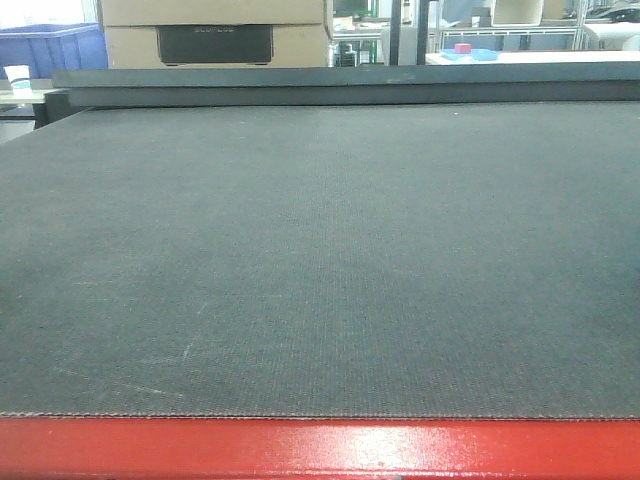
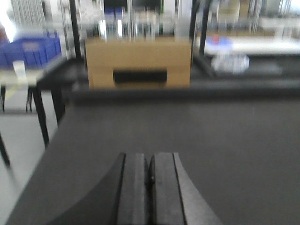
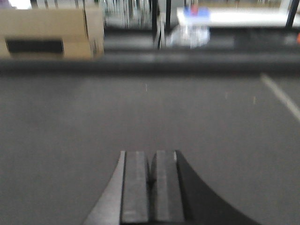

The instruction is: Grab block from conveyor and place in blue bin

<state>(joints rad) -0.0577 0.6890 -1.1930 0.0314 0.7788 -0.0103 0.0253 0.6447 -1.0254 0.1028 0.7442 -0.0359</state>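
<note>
The conveyor belt [image 1: 320, 260] fills the front view, dark grey and woven, with its red frame [image 1: 320, 450] along the bottom edge. No block shows on it in any view. A blue bin [image 1: 50, 45] stands at the far left behind the belt, also seen as the blue bin [image 2: 33, 49] in the left wrist view. My left gripper [image 2: 149, 161] hangs over the belt, shut with nothing between its pads. My right gripper [image 3: 151, 159] is likewise shut and empty above the belt. Neither gripper appears in the front view.
A cardboard box [image 1: 215, 32] with a dark handle slot stands behind the belt's far edge. A white table [image 1: 530, 55] with a small red and blue item is at the back right. A paper cup [image 1: 18, 78] sits far left.
</note>
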